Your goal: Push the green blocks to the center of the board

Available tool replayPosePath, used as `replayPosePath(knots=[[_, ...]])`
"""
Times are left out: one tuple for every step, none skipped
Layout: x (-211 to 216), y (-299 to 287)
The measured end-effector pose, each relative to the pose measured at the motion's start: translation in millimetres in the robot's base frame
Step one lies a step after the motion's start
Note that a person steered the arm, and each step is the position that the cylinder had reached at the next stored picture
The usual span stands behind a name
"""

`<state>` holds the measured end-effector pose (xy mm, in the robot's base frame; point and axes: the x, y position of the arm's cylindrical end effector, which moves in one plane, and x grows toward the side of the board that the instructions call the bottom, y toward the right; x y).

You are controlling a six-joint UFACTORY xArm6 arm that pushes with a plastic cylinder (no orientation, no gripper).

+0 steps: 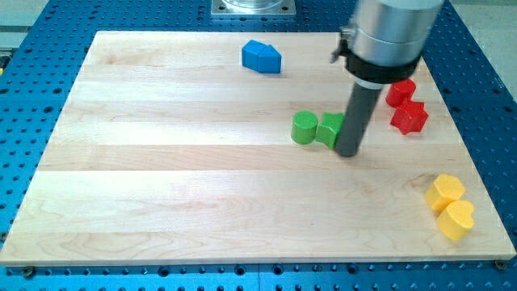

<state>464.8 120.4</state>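
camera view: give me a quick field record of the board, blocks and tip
board: wooden board on blue pegboard
my tip: my tip at the right side of the green blocks
green: green cylinder beside green block, shape partly hidden, right of centre
blue: two blue blocks near the view's top
red: two red blocks at right
yellow: yellow block and yellow heart, bottom right

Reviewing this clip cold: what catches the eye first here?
My tip stands right of centre, against the view's right side of a green block that touches a green cylinder. Two red blocks sit further right, two yellow blocks at bottom right, two blue blocks near the top.
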Motion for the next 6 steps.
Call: replayPosePath(knots=[[18.1,-4.0],[0.4,34.4],[-33.5,34.4],[-37.9,-5.9],[-38.6,-38.1],[-2.7,10.4]])
